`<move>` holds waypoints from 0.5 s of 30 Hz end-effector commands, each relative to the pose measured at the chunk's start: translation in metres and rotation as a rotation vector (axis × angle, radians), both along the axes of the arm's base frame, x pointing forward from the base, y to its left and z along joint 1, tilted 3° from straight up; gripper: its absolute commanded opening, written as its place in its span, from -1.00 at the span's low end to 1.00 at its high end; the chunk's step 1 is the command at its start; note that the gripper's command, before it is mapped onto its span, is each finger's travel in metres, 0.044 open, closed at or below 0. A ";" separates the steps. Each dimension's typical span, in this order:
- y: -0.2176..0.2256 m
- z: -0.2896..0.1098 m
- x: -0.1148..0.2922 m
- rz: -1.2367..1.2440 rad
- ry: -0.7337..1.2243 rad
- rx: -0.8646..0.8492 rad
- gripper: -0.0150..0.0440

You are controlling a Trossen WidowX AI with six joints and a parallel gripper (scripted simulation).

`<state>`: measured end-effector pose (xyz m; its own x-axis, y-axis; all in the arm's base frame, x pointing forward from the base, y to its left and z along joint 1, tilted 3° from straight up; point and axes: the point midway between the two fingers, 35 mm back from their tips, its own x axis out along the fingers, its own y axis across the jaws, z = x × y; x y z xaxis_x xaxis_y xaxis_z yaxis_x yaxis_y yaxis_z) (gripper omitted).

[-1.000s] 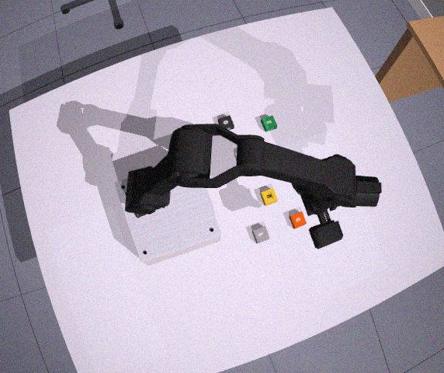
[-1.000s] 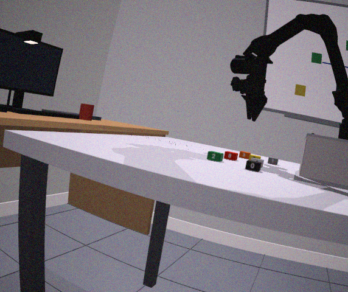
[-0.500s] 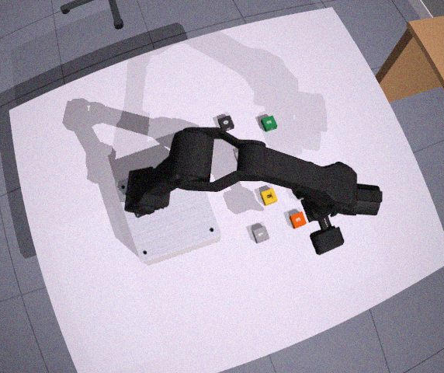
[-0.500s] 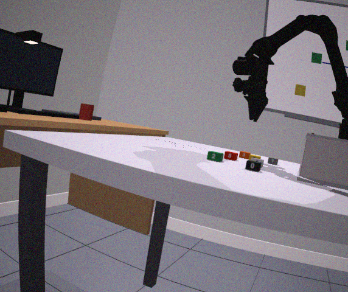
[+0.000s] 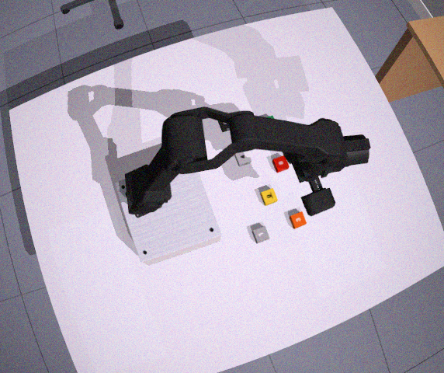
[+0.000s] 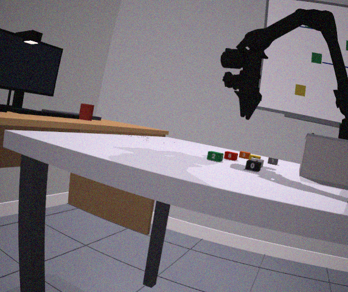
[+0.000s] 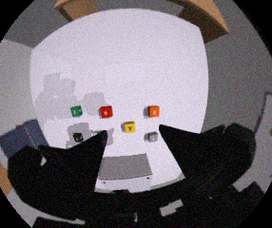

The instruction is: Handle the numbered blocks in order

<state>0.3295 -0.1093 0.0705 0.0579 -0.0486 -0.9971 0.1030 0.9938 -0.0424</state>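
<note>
Several small digit blocks lie on the white table [image 5: 94,305]. A green block [image 6: 215,156] [image 7: 77,112] shows 2 and is mostly hidden under the arm in the overhead view [image 5: 270,116]. There are also a red block [image 5: 280,163] [image 6: 230,155] [image 7: 106,112], a yellow block [image 5: 268,196] [image 6: 255,156] [image 7: 130,128], an orange block [image 5: 297,219] [image 6: 244,154] [image 7: 153,112] showing 3, a grey block [image 5: 259,232] [image 6: 272,160] [image 7: 151,136] showing 1, and a dark block [image 6: 253,165] [image 5: 243,158] [image 7: 79,136] showing 0. My gripper [image 5: 318,201] [image 6: 248,116] [image 7: 134,131] is open and empty. It hangs high above the table, right of the yellow and orange blocks.
The arm's grey base plate [image 5: 174,224] [image 6: 331,163] stands left of the blocks. A wooden desk [image 5: 442,56] [image 6: 58,124] with monitors and a red cup [image 6: 86,111] stands beyond the table's far edge.
</note>
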 end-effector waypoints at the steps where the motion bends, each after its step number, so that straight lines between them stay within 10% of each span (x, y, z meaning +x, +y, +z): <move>1: 0.059 -0.002 0.002 0.005 0.000 0.003 0.86; 15: 0.234 -0.015 -0.063 0.005 0.003 0.014 0.86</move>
